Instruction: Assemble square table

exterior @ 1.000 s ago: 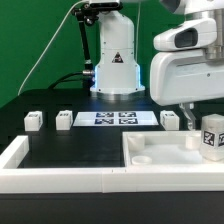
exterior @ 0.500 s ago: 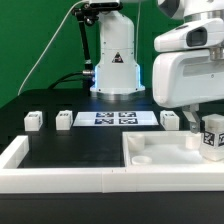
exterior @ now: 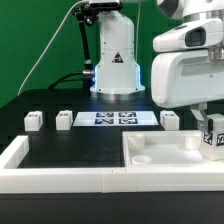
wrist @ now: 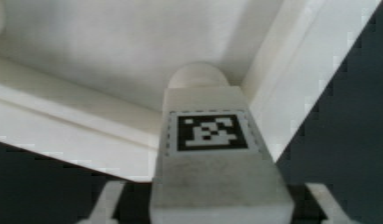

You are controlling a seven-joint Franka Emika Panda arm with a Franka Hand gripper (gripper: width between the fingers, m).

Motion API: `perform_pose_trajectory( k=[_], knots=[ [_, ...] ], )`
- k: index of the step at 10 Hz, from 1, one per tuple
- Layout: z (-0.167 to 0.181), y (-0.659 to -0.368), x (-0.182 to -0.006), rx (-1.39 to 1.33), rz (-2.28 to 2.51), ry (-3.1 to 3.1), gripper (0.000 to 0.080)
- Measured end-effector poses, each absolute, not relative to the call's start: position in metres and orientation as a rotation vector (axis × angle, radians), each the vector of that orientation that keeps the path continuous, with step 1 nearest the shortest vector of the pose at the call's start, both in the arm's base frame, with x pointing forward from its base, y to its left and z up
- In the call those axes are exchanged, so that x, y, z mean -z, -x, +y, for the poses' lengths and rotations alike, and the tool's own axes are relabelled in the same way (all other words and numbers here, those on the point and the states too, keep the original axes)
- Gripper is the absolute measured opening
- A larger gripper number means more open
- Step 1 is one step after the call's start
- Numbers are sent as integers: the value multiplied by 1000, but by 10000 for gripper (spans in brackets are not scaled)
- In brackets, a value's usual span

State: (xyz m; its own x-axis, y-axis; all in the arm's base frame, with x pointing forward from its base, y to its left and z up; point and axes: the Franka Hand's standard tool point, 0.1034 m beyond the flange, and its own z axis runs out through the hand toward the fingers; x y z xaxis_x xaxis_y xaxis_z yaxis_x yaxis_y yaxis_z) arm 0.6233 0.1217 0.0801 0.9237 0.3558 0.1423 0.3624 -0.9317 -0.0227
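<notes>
while the gripper hangs over the bench's front corner on the exterior view's right, its jaws are pinched narrow on a leg whose tag faces outward. the leg's long axis runs roughly upright, straight down from the jaws. in the wrist view its lower end sits in a corner socket of the top, close inside the rim. the coming move likely turns the leg to screw it in, so any tilt in the leg matters.

the top lies tray-side up at that same corner, with no loose part that i can see inside it, only a few moulded bumps. three spare legs sit near the far edge, flanking the marker board.
</notes>
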Motion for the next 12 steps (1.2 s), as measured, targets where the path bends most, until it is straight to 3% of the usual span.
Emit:
perform_pose_trajectory(
  k=[2,12],
  knots=[
    [122,-623,-80,210,-564,3034,291],
    [112,-623,-78,168,1207,2774,292]
  ],
)
